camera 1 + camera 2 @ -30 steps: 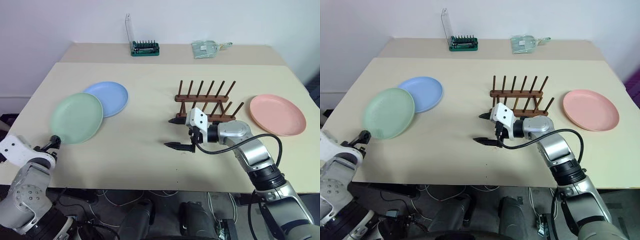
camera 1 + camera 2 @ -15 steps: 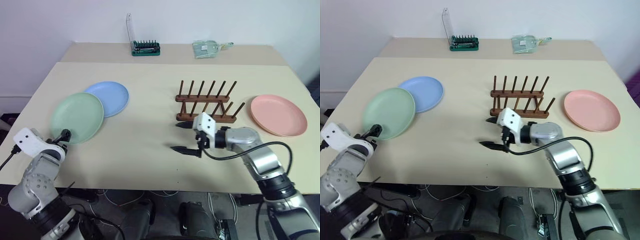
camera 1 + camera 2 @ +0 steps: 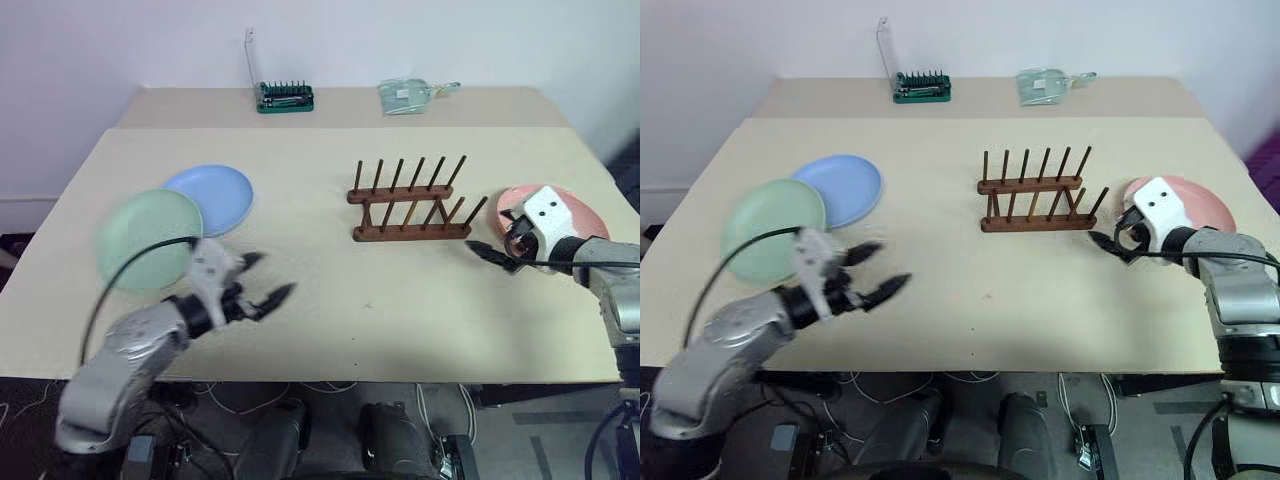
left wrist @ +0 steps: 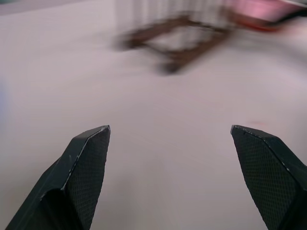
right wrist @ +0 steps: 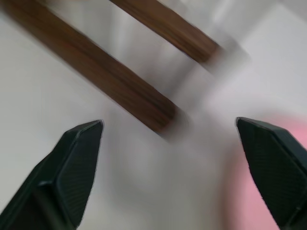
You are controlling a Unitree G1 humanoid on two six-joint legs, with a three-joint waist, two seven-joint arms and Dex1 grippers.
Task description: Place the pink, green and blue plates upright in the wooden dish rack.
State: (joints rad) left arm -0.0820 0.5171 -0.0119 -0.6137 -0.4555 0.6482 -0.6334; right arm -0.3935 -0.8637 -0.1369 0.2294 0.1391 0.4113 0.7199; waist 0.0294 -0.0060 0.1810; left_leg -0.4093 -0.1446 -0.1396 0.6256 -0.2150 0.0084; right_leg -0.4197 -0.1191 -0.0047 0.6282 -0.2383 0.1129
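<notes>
Left eye view, near to far: left gripper [image 3: 262, 291] jaws apart, empty, over bare table [image 3: 330, 310]. Right gripper [image 3: 488, 251] jaws apart, empty, at pink plate [image 3: 575, 210] rim, 3 o'clock of wooden dish rack [image 3: 410, 203]. Green plate [image 3: 140, 235] and blue plate [image 3: 215, 192] flat at 9 o'clock. Rack empty: nothing racked yet, all three left.

A beige table [image 3: 330, 290] fills the foreground, with a second tabletop [image 3: 480, 105] butted against its far edge. On that far tabletop stand a green tool holder [image 3: 286, 96] with an upright clear panel [image 3: 251, 62] and, near it, a clear plastic packet [image 3: 405, 94].
</notes>
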